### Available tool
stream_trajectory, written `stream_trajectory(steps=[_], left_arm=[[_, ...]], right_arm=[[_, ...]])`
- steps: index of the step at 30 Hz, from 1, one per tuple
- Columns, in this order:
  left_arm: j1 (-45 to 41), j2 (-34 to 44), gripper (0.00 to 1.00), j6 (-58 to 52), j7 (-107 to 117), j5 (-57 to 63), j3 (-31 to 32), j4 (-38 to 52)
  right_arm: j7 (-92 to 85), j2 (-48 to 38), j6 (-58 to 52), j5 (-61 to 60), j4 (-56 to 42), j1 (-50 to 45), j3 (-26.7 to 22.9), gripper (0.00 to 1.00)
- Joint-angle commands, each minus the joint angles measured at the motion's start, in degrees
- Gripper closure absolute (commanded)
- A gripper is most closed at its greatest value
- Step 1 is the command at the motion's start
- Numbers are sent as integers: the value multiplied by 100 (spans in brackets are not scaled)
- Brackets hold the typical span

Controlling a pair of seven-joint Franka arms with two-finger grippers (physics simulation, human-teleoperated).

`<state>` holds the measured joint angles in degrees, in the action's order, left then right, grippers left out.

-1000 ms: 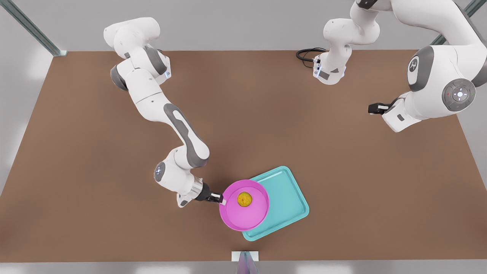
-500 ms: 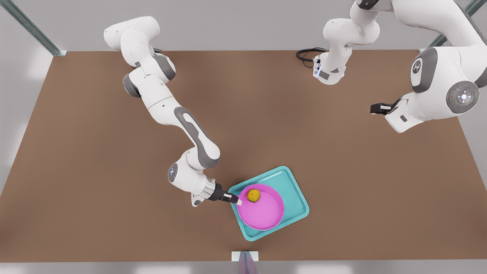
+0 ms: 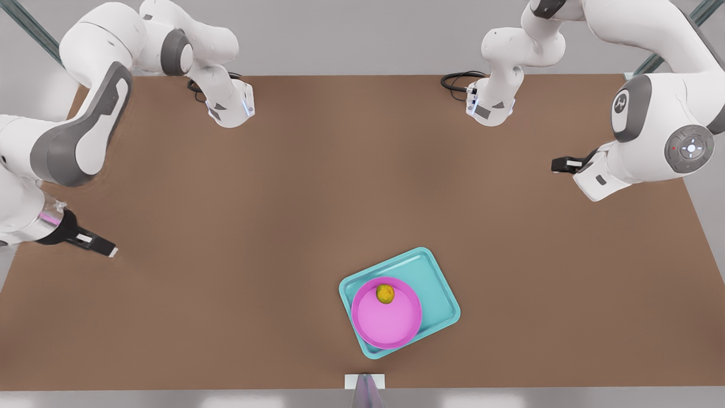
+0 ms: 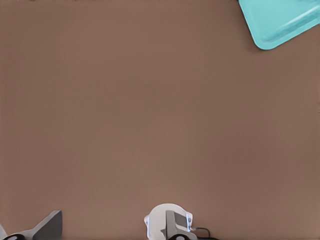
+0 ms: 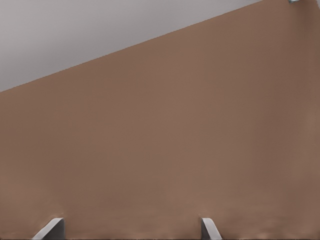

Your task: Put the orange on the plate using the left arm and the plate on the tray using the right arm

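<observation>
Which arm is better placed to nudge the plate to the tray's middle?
Left, probably: the plate crowds the tray end facing the open left pincer, so that arm could push it inward. The right pincer waits on the far side.

**Flat, even sim lighting**

Bright diffuse light, no clear source direction. Table (image 3: 226, 226) evenly lit; faint soft shadows under the arms, a thin one beside the tray (image 3: 439, 294). Pale glare patches on the grey floor at the front view's edges. Arm shells show mild highlights. Wrist views look soft and textureless, with slight smearing.
</observation>
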<state>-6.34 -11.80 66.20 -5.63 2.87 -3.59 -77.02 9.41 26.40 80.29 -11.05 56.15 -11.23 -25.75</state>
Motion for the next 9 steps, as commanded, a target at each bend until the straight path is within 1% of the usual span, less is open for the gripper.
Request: stream_trajectory(steps=[1, 3, 4, 5, 6, 7, 9], left_arm=[[1, -6, 0, -55, -35, 3, -1, 20], [1, 2, 0, -55, -35, 11, -1, 20], [1, 2, 0, -55, -35, 11, -1, 20], [1, 2, 0, -55, -35, 11, -1, 20], [1, -6, 0, -55, -35, 11, -1, 20], [1, -6, 0, -55, -43, 11, -1, 20], [1, -6, 0, -55, -35, 11, -1, 20]], right_arm=[[-1161, -609, -1850, 613, 457, 34, 167, 0], [-1161, -776, -1517, 631, 835, 148, 316, 0], [-1144, -987, -1367, 762, 1055, 271, 615, 0], [-1135, -1417, -972, 947, 1599, 332, 870, 0], [-1135, -1576, -857, 956, 1785, 578, 1141, 0], [-1135, -1611, -857, 991, 1794, 640, 1222, 0], [-1135, -1620, -866, 991, 1803, 640, 1222, 0]])
